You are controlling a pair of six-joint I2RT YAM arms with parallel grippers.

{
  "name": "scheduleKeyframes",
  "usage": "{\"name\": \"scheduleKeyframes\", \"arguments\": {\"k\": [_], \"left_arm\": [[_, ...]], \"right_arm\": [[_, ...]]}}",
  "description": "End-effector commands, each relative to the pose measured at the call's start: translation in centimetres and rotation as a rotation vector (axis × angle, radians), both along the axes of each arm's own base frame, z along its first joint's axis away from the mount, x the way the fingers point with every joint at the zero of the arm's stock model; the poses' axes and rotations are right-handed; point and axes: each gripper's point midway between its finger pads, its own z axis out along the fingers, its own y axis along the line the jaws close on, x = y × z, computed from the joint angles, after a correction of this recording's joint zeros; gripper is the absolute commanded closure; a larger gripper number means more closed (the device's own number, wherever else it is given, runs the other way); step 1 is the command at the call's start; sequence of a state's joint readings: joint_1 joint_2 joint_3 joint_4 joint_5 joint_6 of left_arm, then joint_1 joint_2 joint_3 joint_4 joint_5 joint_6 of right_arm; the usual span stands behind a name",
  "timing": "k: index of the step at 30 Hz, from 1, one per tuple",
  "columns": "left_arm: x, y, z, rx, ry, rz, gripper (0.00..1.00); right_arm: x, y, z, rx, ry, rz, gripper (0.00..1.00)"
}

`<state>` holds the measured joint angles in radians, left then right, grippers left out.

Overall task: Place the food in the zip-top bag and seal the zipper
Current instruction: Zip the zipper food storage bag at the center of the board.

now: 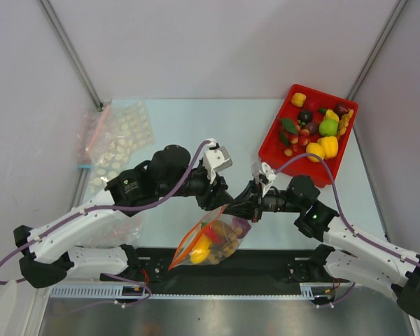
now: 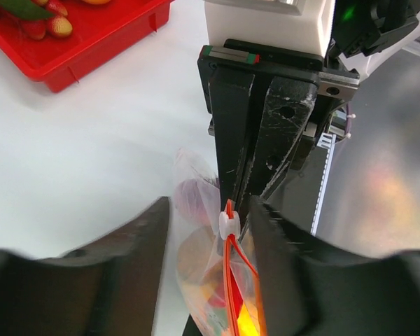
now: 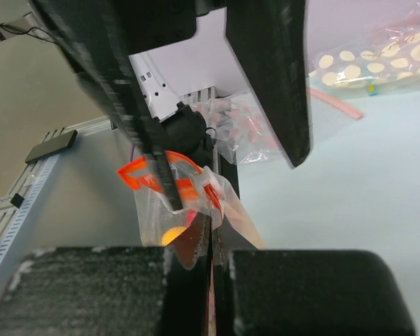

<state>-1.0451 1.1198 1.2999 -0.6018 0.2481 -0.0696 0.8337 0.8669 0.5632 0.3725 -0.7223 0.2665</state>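
Zip-top bag (image 1: 211, 241), seen from above, hung holding food (image 1: 203, 250) over the near table (image 1: 182, 126) edge.

Left wrist: the left gripper (image 2: 208, 210) had its jaws apart, astride the zipper (image 2: 229, 280), likely to pinch it.

Right wrist: the right gripper (image 3: 211, 259) clamped the bag's corner, anchoring it.

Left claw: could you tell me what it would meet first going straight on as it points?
Most likely the white slider on the zipper of the zip-top bag, with the shut right claw just behind; depth is unclear.

Plain pale walls (image 1: 217, 42) enclose the light worktop (image 1: 182, 126) on three sides. Grey metal posts (image 1: 71, 52) rise at its far corners; a black strip (image 1: 266, 266) runs along its near edge.
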Motion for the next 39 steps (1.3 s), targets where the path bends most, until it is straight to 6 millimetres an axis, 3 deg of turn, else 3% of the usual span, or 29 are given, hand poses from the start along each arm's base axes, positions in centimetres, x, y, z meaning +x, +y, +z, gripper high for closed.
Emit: {"name": "scheduleKeyframes", "arguments": {"k": [1, 6, 9, 10, 12, 31, 32, 33, 37, 39], "left_arm": [[-0.2, -0.4, 0.6, -0.008, -0.018, -0.03, 0.51], [0.0, -0.4, -0.4, 0.018, -0.011, -0.024, 0.66], [-0.1, -0.5, -0.8, 0.025, 0.001, -0.029, 0.83], [-0.1, -0.5, -0.8, 0.026, -0.001, -0.029, 0.93], [0.0, -0.4, -1.0, 0.033, -0.002, -0.023, 1.0], [-0.6, 0.6, -1.1, 0.009, -0.016, -0.023, 0.99], [-0.5, 0.5, -1.3, 0.012, -0.015, -0.023, 0.94], [-0.4, 0.5, -1.3, 0.013, -0.013, -0.019, 0.83], [-0.3, 0.4, -1.6, 0.023, -0.012, -0.015, 0.64], [-0.3, 0.4, -1.7, 0.023, -0.009, -0.019, 0.61]], "right_arm": [[0.2, 0.1, 3.1, 0.068, -0.044, -0.004, 1.0], [0.2, 0.1, 3.3, 0.071, -0.042, -0.005, 1.0], [0.3, 0.1, 3.2, 0.071, -0.043, -0.009, 1.0], [0.3, 0.1, 3.2, 0.071, -0.043, -0.011, 1.0], [0.4, 0.1, 3.2, 0.073, -0.046, -0.014, 1.0], [2.6, -2.1, 4.0, 0.146, -0.034, -0.143, 1.0], [2.5, -2.1, 4.1, 0.152, -0.032, -0.142, 1.0], [2.4, -2.1, 4.1, 0.153, -0.035, -0.136, 1.0], [2.3, -1.9, 4.0, 0.15, -0.026, -0.115, 1.0], [2.3, -1.8, 3.9, 0.146, -0.022, -0.106, 1.0]]}}
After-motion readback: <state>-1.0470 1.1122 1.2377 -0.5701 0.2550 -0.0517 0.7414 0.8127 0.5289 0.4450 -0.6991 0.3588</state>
